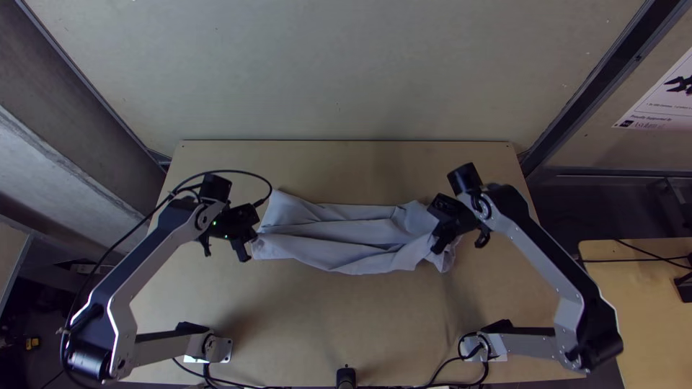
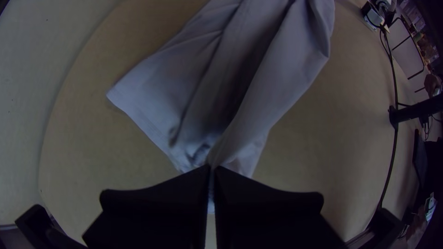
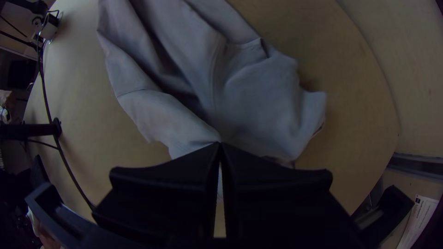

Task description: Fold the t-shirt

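Wooden table [image 1: 288,310]: left arm [image 1: 148,261], right arm [image 1: 551,258] bent inward, fingers [image 1: 240,250] pinching t-shirt [image 1: 339,232].

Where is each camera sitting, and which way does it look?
Top view: high over the table's near edge, looking steeply down; the left arm and right arm show.
Left wrist view: on the left arm's wrist, looking down at the shirt's left end, past the left claw.
Right wrist view: on the right arm's wrist, looking down at its right end, past the right claw.
Both wrist views share shirt and table.
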Motion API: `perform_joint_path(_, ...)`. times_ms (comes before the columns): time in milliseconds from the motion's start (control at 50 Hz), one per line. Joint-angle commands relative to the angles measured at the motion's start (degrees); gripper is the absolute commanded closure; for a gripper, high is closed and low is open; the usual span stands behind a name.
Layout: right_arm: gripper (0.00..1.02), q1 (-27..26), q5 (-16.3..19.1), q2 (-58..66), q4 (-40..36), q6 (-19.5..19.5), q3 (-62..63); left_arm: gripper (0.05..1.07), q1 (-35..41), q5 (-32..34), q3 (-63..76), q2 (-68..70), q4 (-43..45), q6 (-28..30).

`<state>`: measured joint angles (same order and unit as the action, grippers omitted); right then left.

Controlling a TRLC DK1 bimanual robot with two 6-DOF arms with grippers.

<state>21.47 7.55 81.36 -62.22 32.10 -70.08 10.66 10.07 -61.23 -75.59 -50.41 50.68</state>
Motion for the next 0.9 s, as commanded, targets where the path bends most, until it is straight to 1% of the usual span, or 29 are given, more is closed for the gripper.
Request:
perform_joint_path(0,1.0,-0.7,0.5,4.7,-0.1,2.1,-4.6,1.03,-1.1,0.5,-4.5,-4.4,0.1,2.7)
perform_joint_path(200,1.0,-1.4,0.5,11.1,-0.1,2.4,-11.9,1.03,-2.2,0.6,-10.1,-9.9,0.1,4.3)
perform_joint_path(340,1.0,-2.8,0.5,15.2,-0.1,2.6,-16.0,1.03,-3.5,0.5,-12.8,-13.8,0.1,5.8)
perform_joint_path(480,1.0,-5.2,0.5,18.2,-0.1,3.7,-17.5,1.03,-4.9,0.6,-14.3,-16.3,0.1,7.4)
perform_joint_path(640,1.0,-6.4,0.4,20.4,-0.1,4.7,-18.1,1.03,-6.1,0.6,-14.5,-18.5,0.8,9.5)
perform_joint_path(880,1.0,-7.3,0.3,23.3,1.8,4.8,-18.5,1.03,-6.2,0.8,-18.2,-22.9,1.3,9.7)
